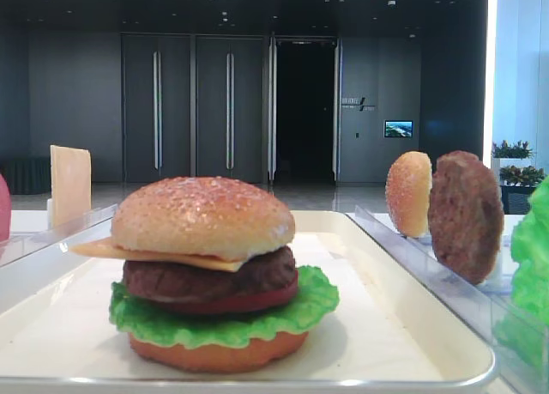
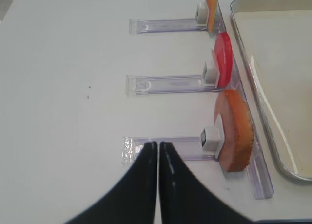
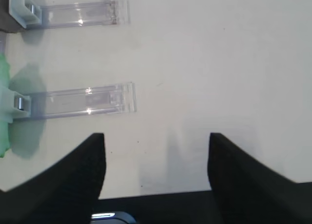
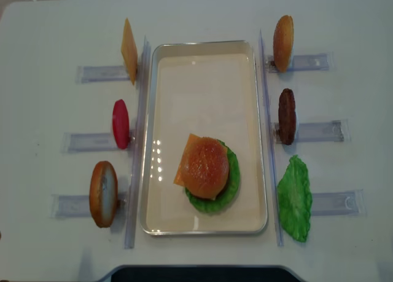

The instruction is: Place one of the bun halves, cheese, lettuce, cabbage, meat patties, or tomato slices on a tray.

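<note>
On the white tray (image 4: 202,85) stands a stacked burger: sesame bun top (image 4: 207,166), cheese (image 4: 182,166), meat patty (image 1: 206,279), tomato slice (image 1: 236,303), lettuce (image 4: 229,190) and bun base (image 1: 219,353). Upright in the racks beside the tray are a cheese slice (image 4: 129,50), tomato slice (image 4: 120,123), bun base (image 4: 103,193), bun top (image 4: 283,42), patty (image 4: 287,116) and lettuce leaf (image 4: 295,198). No cabbage is in view. My left gripper (image 2: 158,144) is shut and empty over a rack's outer end, left of the bun base (image 2: 236,131). My right gripper (image 3: 156,134) is open over bare table.
Clear slotted racks (image 4: 92,73) run along both long sides of the tray, with arms (image 3: 87,102) sticking outward. The lettuce leaf (image 3: 4,107) shows at the left edge of the right wrist view. The tray rim (image 2: 246,72) lies right of the left gripper.
</note>
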